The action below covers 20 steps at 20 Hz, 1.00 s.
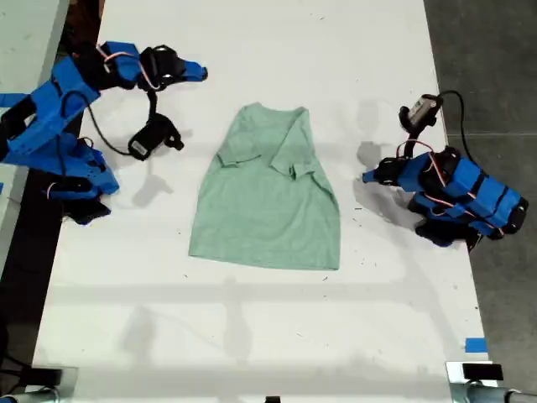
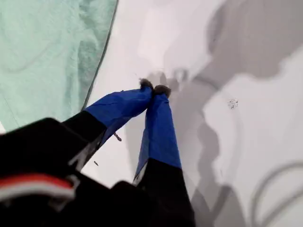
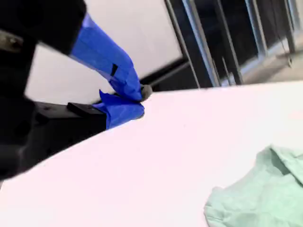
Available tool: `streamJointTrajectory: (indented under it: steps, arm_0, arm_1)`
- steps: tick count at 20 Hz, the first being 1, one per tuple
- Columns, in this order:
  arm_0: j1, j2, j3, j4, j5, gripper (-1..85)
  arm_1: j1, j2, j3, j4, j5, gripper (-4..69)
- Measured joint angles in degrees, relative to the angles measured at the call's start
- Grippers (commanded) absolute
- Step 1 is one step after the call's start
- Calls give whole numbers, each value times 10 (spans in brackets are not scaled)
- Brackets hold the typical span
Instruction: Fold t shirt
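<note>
**Both hands empty, shirt waiting for a fold**

The white tabletop [image 1: 252, 327] carries the t shirt [image 1: 267, 206] at its middle. The shirt lies flat, collar toward the exterior view's top, with both sleeves apparently tucked inward. My first hand [image 2: 154, 88] sits low just beside the shirt's edge on the exterior view's right, tips pressed together and holding nothing. My second hand [image 3: 141, 101] hovers near the collar end, narrow and empty. I'd judge both should spread wide, pinch matching corners, and lift evenly.

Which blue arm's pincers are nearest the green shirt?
My first tool, on the exterior view's right, low beside the shirt's edge; my second tool hangs farther off.
</note>
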<state>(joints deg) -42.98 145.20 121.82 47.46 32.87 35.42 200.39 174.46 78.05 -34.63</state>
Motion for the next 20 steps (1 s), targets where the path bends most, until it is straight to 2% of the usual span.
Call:
streamJointTrajectory:
  steps: [2, 3, 5, 6, 20]
  arm_0:
    - [-26, 204, 250, -90, 49, -3]
    - [-44, 307, 377, -111, 78, -3]
    - [-64, 516, 593, -97, 97, -3]
    - [-76, 562, 626, -102, 103, -3]
    - [-113, 610, 647, -76, 66, -3]
  arm_1:
    - [0, 0, 0, 0, 0, 8]
    - [0, 1, 0, 0, 0, 8]
    - [0, 1, 0, 0, 0, 8]
    - [0, 1, 0, 0, 0, 8]
    - [-4, 1, 0, 0, -2, -2]
